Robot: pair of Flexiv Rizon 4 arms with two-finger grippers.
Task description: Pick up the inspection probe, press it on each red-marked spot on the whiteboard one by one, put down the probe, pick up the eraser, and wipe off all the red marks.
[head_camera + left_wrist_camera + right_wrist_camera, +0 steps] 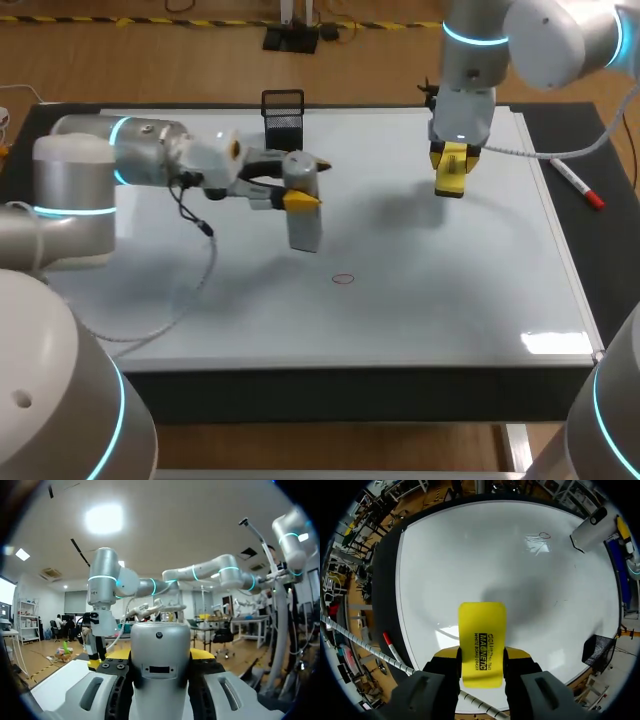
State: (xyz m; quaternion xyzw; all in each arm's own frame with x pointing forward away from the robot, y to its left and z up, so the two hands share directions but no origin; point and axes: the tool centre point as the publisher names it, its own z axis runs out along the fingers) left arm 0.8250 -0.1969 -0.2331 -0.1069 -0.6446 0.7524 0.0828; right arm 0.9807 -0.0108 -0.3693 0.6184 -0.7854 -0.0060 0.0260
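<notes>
The probe (160,665) sits clamped upright in the left gripper (292,196). The right gripper (481,656) grips the eraser (481,630) toward the whiteboard's (450,300) one o'clock. The red mark (343,278) lies at the probe's five o'clock, and both grippers converging there could collide.

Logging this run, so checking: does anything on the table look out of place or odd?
Nothing spilled or broken. One oddity: the left gripper holds the probe while the right gripper also holds the eraser, with a red mark on the whiteboard. A pen lies askew beside the board.
</notes>
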